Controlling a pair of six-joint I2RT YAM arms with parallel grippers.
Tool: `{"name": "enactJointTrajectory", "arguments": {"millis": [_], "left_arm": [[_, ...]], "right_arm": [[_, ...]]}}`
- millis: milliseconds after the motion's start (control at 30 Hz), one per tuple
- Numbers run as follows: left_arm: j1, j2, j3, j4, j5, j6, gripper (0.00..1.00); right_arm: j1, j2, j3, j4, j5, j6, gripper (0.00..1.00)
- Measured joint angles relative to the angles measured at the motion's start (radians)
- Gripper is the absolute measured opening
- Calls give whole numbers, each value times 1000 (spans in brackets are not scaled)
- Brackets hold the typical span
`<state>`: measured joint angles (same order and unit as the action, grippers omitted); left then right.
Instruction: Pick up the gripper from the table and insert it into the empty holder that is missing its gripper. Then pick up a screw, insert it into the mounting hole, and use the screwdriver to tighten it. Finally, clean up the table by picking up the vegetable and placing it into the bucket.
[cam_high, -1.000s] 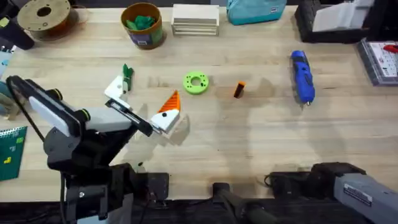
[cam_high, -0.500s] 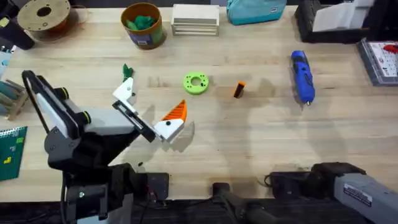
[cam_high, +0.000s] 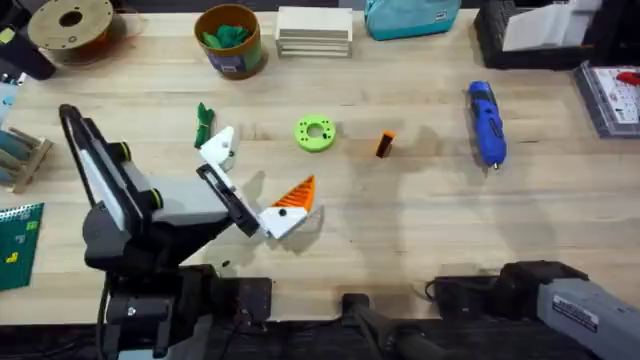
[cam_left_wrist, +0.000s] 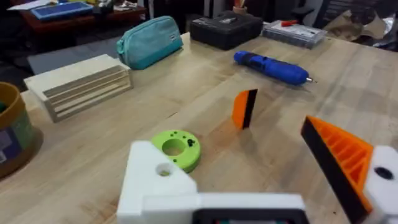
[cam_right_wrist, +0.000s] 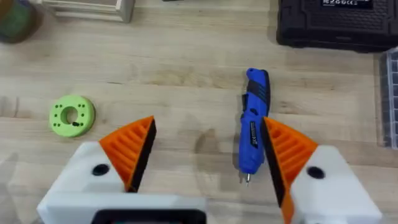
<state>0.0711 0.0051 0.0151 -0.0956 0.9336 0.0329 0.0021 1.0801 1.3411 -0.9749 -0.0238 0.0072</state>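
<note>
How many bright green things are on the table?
3: the lime ring mid-table, the vegetable left of it, and green stuff in the bucket at the back. More may be hidden.

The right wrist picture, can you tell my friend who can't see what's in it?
Two orange ribbed fingers on white mounts stand wide apart above a wooden table. A blue screwdriver lies between them, and a lime-green ring sits off to one side.

The bucket (cam_left_wrist: 11, 134) is cut off at the edge of the left wrist view, contents not discernible there. The vegetable (cam_high: 204, 124) is in full view beside the holder (cam_high: 219, 148) in the overhead view. The right gripper (cam_right_wrist: 202, 158) is cropped at the right wrist view's lower edge.
</note>
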Motion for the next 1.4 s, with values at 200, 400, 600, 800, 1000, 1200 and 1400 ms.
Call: {"name": "enactJointTrajectory", "arguments": {"millis": [200,400,600,800,1000,1200,1400], "left_arm": [[-26,0,0,2,-26,7,985],[-26,0,0,5,-49,-11,985],[-26,0,0,6,-59,-19,985],[-26,0,0,6,-61,-19,985],[-26,0,0,6,-62,-19,985],[-26,0,0,6,-62,-19,985],[-26,0,0,6,-62,-19,985]], "right_arm": [[0,0,0,0,0,0,990],[0,0,0,0,0,0,990],[0,0,0,0,0,0,991],[0,0,0,0,0,0,990],[0,0,0,0,0,0,991],[0,0,0,0,0,0,990],[0,0,0,0,0,0,992]]}}
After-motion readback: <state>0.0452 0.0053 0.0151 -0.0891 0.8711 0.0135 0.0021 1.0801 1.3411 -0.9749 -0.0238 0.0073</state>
